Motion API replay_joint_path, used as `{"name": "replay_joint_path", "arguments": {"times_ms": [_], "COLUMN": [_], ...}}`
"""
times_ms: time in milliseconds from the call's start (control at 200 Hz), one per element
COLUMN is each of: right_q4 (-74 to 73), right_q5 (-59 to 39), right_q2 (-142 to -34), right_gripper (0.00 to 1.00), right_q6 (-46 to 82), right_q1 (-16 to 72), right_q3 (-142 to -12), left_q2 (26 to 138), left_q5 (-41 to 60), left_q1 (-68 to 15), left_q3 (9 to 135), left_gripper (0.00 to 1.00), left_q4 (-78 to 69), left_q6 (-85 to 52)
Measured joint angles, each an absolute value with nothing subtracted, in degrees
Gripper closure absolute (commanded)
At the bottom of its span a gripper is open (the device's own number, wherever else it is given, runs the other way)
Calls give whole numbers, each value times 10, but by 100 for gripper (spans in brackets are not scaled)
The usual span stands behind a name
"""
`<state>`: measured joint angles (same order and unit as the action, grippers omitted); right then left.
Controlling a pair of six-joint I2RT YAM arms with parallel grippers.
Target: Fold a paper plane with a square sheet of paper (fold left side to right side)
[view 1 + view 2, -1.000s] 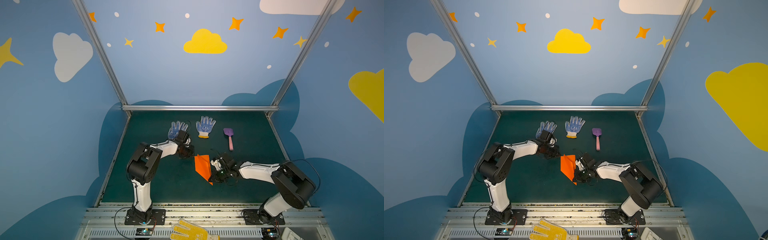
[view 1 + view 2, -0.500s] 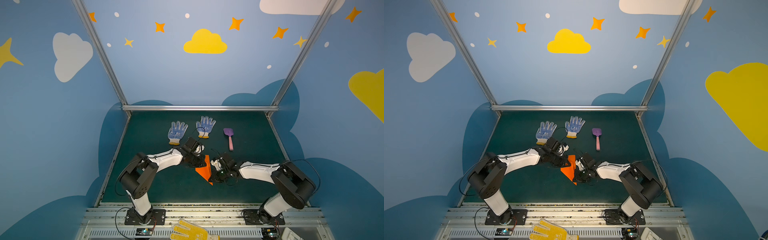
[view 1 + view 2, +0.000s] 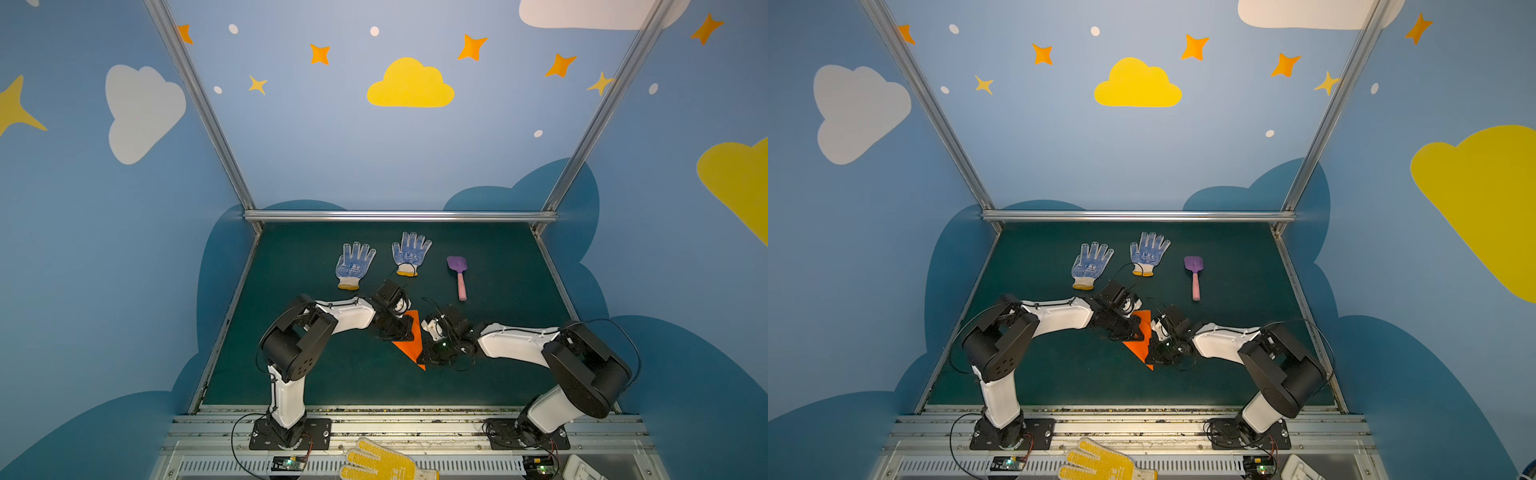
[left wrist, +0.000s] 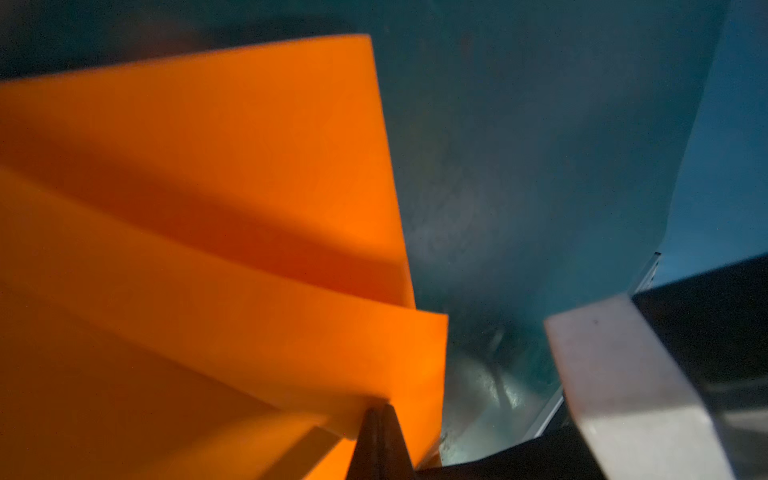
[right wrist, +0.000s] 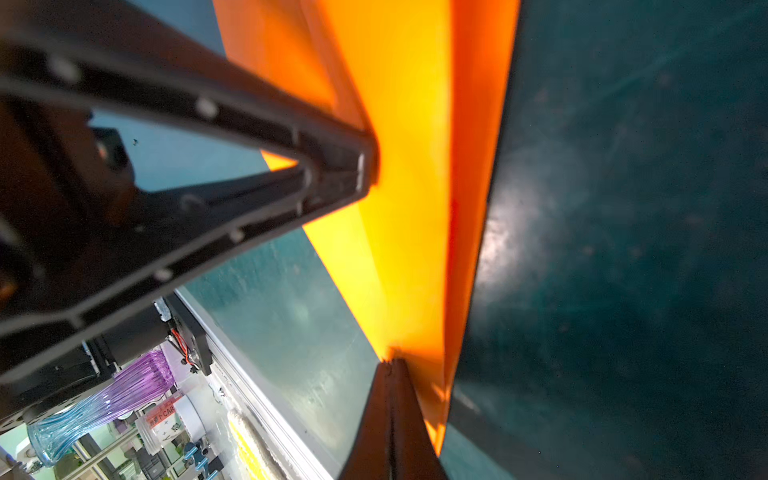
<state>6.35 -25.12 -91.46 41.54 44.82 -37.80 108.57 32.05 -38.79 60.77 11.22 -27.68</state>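
On the left, my left tool (image 3: 402, 330) is low over the green surface (image 3: 332, 374), with its jaws shut tight together. Its tip is in over the paper plane (image 3: 411, 343), well past its left edge. The left wrist view is blurred, and I cannot tell whether a layer is pinched between the jaws.

The paper plane is a folded orange triangle at the middle of the surface, between the two tools. Its point faces the front rail, and its layers stand slightly apart in the left wrist view.

On its right side, my right tool (image 3: 424, 358) also has its jaws pressed together. In the right wrist view its tip (image 5: 390, 370) touches the paper near the pointed end.

Farther back lie two blue-dotted gloves (image 3: 353, 266), then a purple-and-pink toy shovel (image 3: 458, 274) on the right.
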Motion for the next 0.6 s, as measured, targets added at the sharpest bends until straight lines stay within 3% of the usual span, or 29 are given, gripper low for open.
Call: {"name": "replay_joint_path", "arguments": {"times_ms": [280,511,596], "right_q4": [68,145,150], "right_q5": [-249,-231,-234], "right_q2": [-899,-798,-767], "right_gripper": [99,73,68], "right_q6": [409,405,419], "right_q1": [448,435,432], "right_q3": [-371,-317,-296], "left_q2": [1106,1106,1105], "left_q5": [313,309,311], "left_q1": [-383,-370,-368], "left_q3": [625,623,620], "left_gripper": [96,96,96], "left_q4": [102,93,88], "left_q6": [-277,-278,-279]}}
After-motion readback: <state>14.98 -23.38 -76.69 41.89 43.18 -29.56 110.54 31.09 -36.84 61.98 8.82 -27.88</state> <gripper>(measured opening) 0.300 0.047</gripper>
